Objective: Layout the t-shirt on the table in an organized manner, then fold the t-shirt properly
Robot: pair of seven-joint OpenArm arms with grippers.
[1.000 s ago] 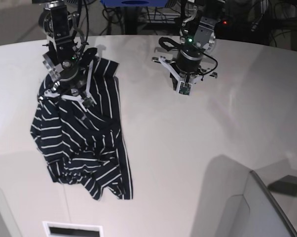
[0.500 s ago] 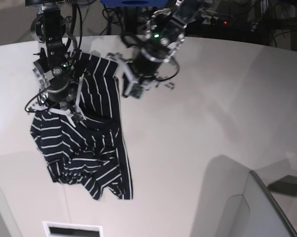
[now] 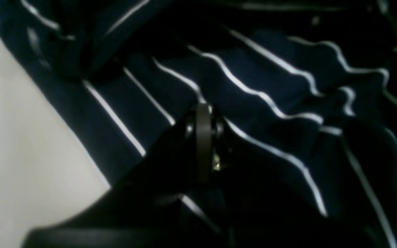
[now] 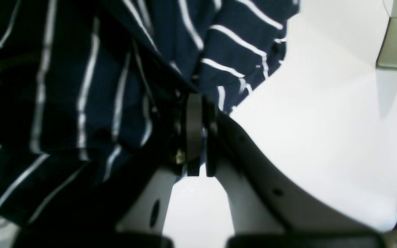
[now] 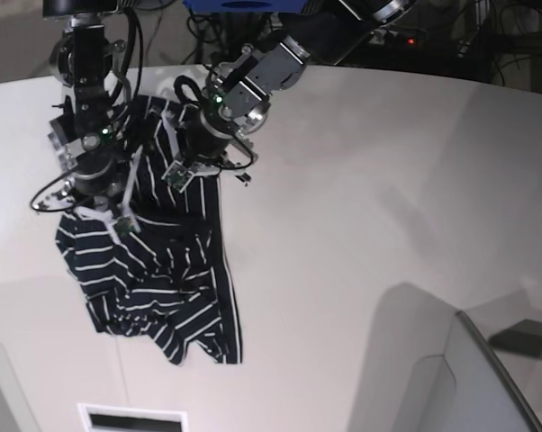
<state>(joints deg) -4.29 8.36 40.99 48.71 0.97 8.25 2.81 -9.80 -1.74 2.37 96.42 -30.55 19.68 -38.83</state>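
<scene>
Shirt: I see the dark navy cloth t-shirt with thin white stripes [image 5: 158, 270] bunched in folds on the left part of the table in the base view, its upper edge lifted toward both arms and its lower part lying crumpled on the surface.
Table: the large smooth off-white tabletop [image 5: 370, 207] is bare to the right of the shirt.
Right gripper: my right gripper [image 4: 196, 134] has its jaws pressed together with striped cloth pinched between them; in the base view it sits over the shirt's upper left part [image 5: 109, 202].
Left gripper: my left gripper [image 3: 203, 137] is closed, its tips lying on the striped cloth; I cannot tell if cloth is caught between them. In the base view it reaches over the shirt's top edge [image 5: 185, 162].
Arms: both stand close together above the shirt.
</scene>
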